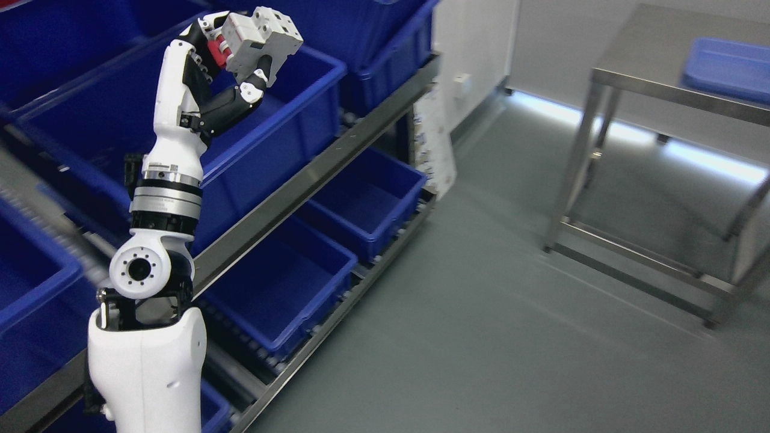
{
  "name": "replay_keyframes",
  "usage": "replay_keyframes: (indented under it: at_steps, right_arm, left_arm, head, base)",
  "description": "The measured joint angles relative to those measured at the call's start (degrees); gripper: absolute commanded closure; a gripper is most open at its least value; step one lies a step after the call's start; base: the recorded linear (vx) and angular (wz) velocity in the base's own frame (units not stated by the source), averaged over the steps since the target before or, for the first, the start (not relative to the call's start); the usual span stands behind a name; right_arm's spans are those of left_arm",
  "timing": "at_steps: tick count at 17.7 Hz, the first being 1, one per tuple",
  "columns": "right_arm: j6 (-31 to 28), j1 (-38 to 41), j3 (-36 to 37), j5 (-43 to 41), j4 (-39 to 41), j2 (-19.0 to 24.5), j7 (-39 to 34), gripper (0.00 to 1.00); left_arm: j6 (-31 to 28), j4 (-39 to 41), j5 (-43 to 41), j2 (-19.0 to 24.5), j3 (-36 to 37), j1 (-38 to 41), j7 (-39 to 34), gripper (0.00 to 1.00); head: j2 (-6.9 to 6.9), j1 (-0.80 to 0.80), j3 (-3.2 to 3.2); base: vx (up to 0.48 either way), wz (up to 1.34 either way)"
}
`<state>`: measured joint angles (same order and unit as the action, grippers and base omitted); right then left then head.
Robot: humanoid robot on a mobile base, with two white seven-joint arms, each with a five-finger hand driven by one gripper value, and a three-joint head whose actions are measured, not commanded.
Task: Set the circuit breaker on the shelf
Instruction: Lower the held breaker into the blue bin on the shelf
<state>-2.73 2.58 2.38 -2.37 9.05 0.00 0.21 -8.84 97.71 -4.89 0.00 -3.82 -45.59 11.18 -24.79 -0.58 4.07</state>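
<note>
Left hand [231, 57] raised high, fingers wrapped around the circuit breaker [260, 37], thumb under its lower edge. Breaker held up in the air, above the near rim of a blue bin [289, 129] on the upper shelf [313, 174]; not yet set down. Breaker: pale grey block, red part facing the palm. Looks rigid, hard plastic, probably compact and fairly dense; smooth faces may slip, so grip across the flat sides seems safest, clear of the red part. More blue bins on lower shelf [361, 204]. Steel table [637, 66] stands well apart, with a blue tray [731, 63] on top. Right hand not visible.
</note>
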Motion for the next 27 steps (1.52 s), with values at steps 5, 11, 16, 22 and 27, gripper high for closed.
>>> replay_keyframes:
  at_steps: [5, 11, 16, 22, 27]
  right_arm:
    - [0.0, 0.0, 0.0, 0.0, 0.0, 0.0, 0.0, 0.0]
    - [0.1, 0.0, 0.0, 0.0, 0.0, 0.0, -0.1, 0.0]
    - [0.4, 0.0, 0.0, 0.0, 0.0, 0.0, -0.1, 0.0]
    - [0.1, 0.0, 0.0, 0.0, 0.0, 0.0, -0.1, 0.0]
    - [0.0, 0.0, 0.0, 0.0, 0.0, 0.0, -0.1, 0.0]
  left_arm:
    - [-6.6, -0.4, -0.3, 1.9, 0.4, -5.4, 7.2, 0.91]
    - [-7.5, -3.5, -1.3, 8.9, 2.2, -8.5, 19.6, 0.9]
    - [-7.5, -8.5, -5.6, 12.9, 4.0, -11.6, 27.5, 0.89]
    - [3.8, -22.5, -14.7, 15.0, 8.9, -19.3, 29.1, 0.88]
    - [10.0, -37.2, -22.4, 13.1, 12.0, -25.3, 29.0, 0.88]
  head:
    - [0.0, 0.0, 0.0]
    - [0.0, 0.0, 0.0]
    - [0.0, 0.0, 0.0]
    - [0.0, 0.0, 0.0]
    - [0.0, 0.0, 0.0]
  base:
    - [-0.025, 1.07]
    - [0.065, 0.63]
    - [0.094, 0.33]
    - [0.1, 0.08]
    - [0.104, -0.06]
